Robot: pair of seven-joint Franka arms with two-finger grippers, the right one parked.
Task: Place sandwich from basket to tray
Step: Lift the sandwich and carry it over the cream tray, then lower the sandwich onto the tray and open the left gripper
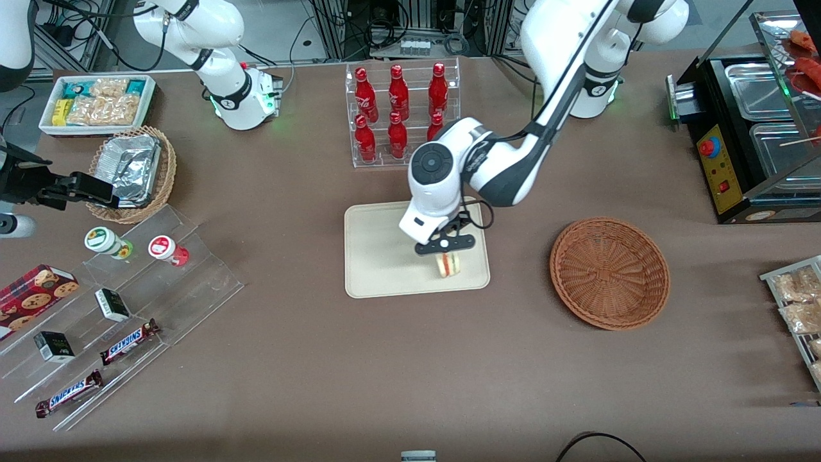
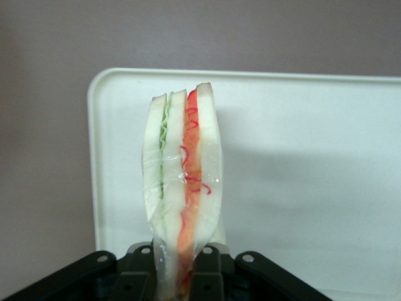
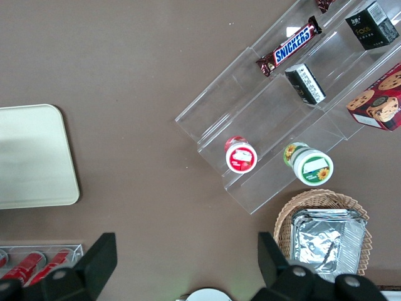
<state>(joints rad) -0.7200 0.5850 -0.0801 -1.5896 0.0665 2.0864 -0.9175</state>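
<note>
While the gripper (image 1: 447,251) hangs over the tray (image 1: 378,256) with its 2 fingers (image 2: 139,276) pressed against the faces of the sandwich (image 1: 448,264), the main hazard, as I judge it, is a topple at release: the wedge is held on edge, cut side up toward the wrist camera, and whether its lower edge already touches the tray I cannot tell. If the fingers part while it is above the surface, or if 1 pad sticks to the clear film wrapped round the bread, it could fall onto a flat face or skid on the smooth tray. It also sits near the tray corner closest to the front camera on the basket (image 1: 609,273) side, so a slide that way could carry it over the low raised rim. Squeezing harder risks crushing it, since the pale bread looks soft and the layers already bow along their length. From the wrist, the sandwich (image 2: 182,188) shows 3 white slices with a green seam and a red-orange seam between them. The tray (image 2: 301,163) is matte cream with rounded corners; the basket is a round, shallow, reddish-brown weave, now holding nothing, well apart from the tray toward the working arm's end of the table.
</note>
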